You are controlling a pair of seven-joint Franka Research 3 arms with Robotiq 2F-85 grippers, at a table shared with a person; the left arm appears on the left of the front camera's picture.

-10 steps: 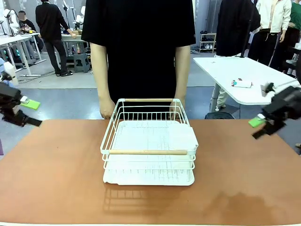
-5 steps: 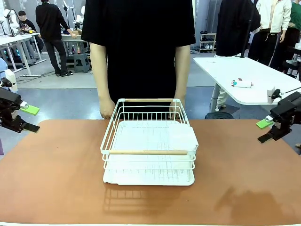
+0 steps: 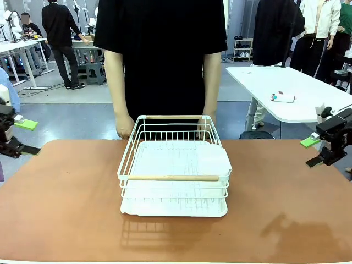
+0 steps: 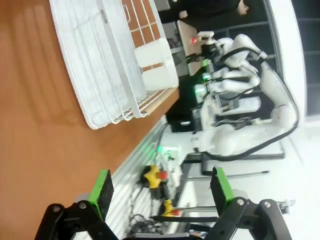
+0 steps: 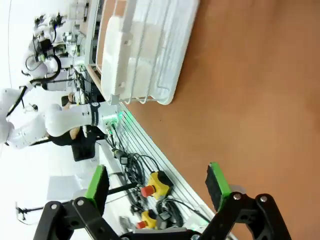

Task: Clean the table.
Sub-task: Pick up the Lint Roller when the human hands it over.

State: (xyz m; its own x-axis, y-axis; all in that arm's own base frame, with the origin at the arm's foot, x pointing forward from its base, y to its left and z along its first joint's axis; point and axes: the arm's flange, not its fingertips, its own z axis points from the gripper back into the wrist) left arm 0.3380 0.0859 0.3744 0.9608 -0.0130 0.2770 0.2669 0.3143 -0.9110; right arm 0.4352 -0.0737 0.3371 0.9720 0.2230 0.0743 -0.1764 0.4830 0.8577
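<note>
The reddish-brown table (image 3: 66,209) spans the front view, with a white wire dish rack (image 3: 174,165) on a white tray in its middle. My left gripper (image 3: 19,135) hangs open at the table's far left edge, nothing between its fingers. My right gripper (image 3: 314,150) hangs open at the far right edge, also holding nothing. In the left wrist view the open gripper (image 4: 161,189) faces the rack (image 4: 107,60) and table (image 4: 35,140). The right wrist view shows its open gripper (image 5: 157,189) over the table (image 5: 250,100) beside the rack (image 5: 145,50).
A person in a black shirt (image 3: 162,55) stands at the far side, both hands (image 3: 125,127) just behind the rack. A white table (image 3: 286,91) with a small item stands at the back right. Cables and red stop buttons (image 5: 155,185) lie along the robot's side.
Both grippers have drawn back outward: the left one further left and the right one further right toward the table's ends. The rack and the person have not moved.
</note>
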